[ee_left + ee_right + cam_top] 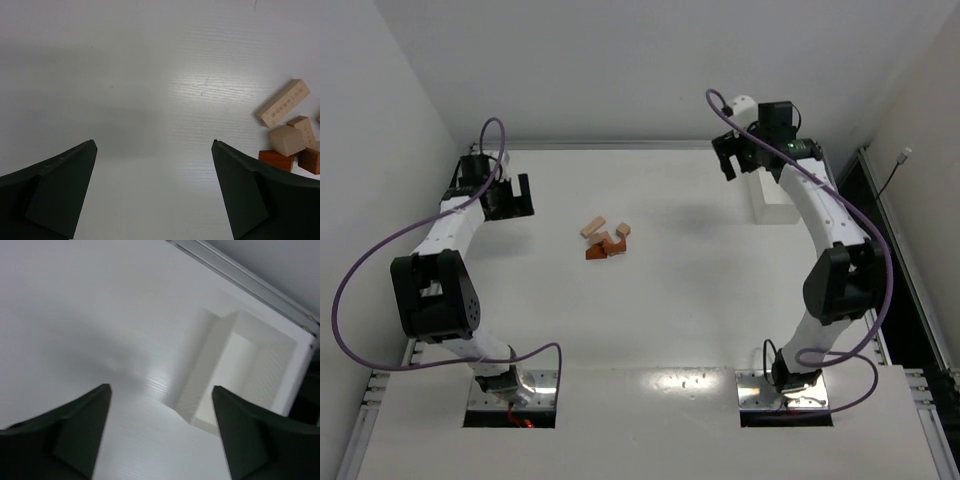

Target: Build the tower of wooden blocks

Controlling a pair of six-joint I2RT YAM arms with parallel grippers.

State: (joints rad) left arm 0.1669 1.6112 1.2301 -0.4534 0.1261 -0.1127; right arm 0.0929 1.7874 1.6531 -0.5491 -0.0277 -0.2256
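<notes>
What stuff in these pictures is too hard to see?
1. Overhead view: the wood blocks are too small to count or tell shapes.
2. Left wrist view: the picture's right edge and a black finger cut off the orange blocks.
3. Overhead view: the right arm covers part of the white box.

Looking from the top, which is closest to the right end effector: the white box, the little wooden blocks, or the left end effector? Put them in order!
From the right end effector:
1. White rectangular box, right beside it, far right.
2. Pile of small tan and reddish-orange wood blocks, mid-table.
3. Left end effector, far left side.
</notes>
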